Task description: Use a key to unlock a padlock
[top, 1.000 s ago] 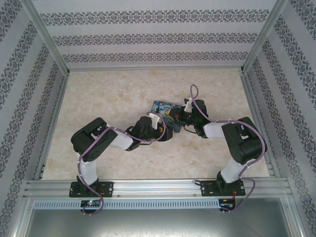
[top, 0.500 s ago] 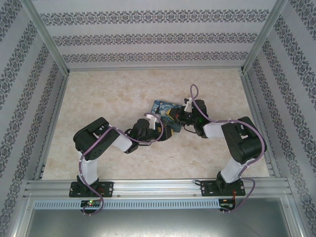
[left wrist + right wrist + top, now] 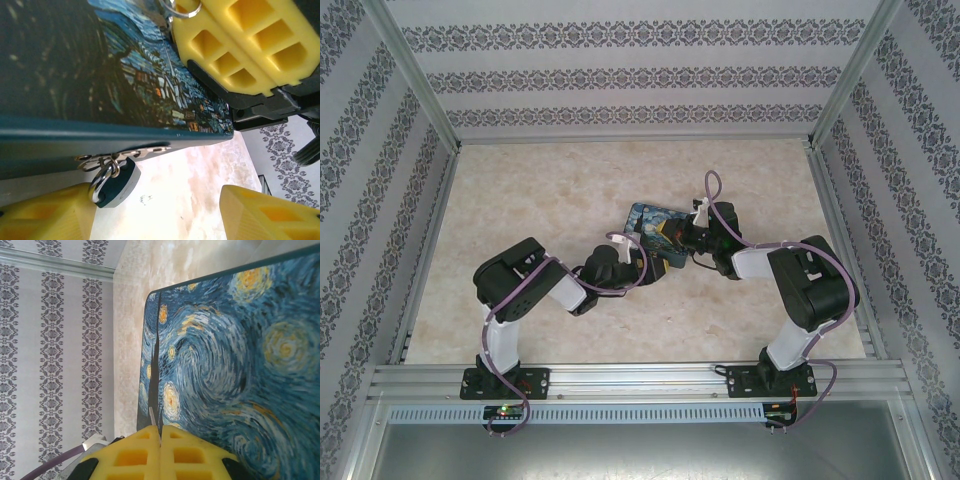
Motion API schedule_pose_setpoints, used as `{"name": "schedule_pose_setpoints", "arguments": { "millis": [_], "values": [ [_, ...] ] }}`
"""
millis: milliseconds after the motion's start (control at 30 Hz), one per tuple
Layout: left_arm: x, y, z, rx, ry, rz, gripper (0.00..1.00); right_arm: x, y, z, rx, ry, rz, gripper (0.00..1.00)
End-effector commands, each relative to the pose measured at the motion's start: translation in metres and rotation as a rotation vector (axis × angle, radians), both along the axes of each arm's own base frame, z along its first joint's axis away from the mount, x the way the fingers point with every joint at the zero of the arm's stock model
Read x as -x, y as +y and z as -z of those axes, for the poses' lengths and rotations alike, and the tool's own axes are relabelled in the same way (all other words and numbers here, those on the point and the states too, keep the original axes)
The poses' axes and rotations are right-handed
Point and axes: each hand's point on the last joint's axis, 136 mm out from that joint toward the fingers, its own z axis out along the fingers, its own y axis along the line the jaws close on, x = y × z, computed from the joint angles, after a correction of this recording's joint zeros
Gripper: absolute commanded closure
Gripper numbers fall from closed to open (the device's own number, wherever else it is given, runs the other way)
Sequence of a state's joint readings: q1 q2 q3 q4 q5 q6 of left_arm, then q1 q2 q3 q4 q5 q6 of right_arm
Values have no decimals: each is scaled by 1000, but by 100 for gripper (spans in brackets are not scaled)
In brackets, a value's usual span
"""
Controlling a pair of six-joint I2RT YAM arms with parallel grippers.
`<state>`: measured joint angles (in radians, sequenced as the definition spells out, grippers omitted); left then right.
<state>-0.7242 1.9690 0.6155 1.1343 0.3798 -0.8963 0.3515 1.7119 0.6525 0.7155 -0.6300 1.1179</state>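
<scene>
A box (image 3: 655, 232) printed with a blue swirling night-sky painting lies mid-table. From a metal hasp on its dark side hangs the padlock (image 3: 114, 181), small and dark teal with a silver shackle. My left gripper (image 3: 155, 216) is open beneath that side, and the padlock rests against its left finger (image 3: 45, 215). My right gripper (image 3: 160, 432) is shut above the box's painted lid (image 3: 225, 365), with the key's thin metal blade (image 3: 152, 416) poking out between its fingers. The key's head is hidden. A key ring (image 3: 182, 7) shows beside the right gripper's yellow fingers (image 3: 235, 50).
The two arms meet at the box, left gripper (image 3: 642, 262) on its near side and right gripper (image 3: 686, 238) on its right. Marbled tabletop (image 3: 540, 190) lies around them. Patterned walls and metal posts (image 3: 420, 80) enclose the table.
The left arm has shifted a little, its wrist turning by the box's near side, and its jaws have narrowed slightly. The right arm and the box have stayed put.
</scene>
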Motion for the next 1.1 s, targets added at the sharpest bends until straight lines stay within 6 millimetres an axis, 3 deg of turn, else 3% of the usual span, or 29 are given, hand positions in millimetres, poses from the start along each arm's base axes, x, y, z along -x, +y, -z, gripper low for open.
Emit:
{"name": "schedule_pose_setpoints", "arguments": {
  "millis": [0, 400, 767, 1067],
  "values": [
    [-5, 6, 16, -15, 34, -60, 34, 7, 4, 15, 22, 29, -26, 100],
    [-3, -1, 36, -33, 64, -108, 39, 8, 4, 17, 22, 38, -23, 100],
    [-3, 10, 57, -72, 107, -205, 55, 12, 3, 13, 21, 38, -17, 100],
    [-5, 6, 51, -57, 102, -205, 69, 11, 3, 10, 20, 35, -17, 100]
  ]
}}
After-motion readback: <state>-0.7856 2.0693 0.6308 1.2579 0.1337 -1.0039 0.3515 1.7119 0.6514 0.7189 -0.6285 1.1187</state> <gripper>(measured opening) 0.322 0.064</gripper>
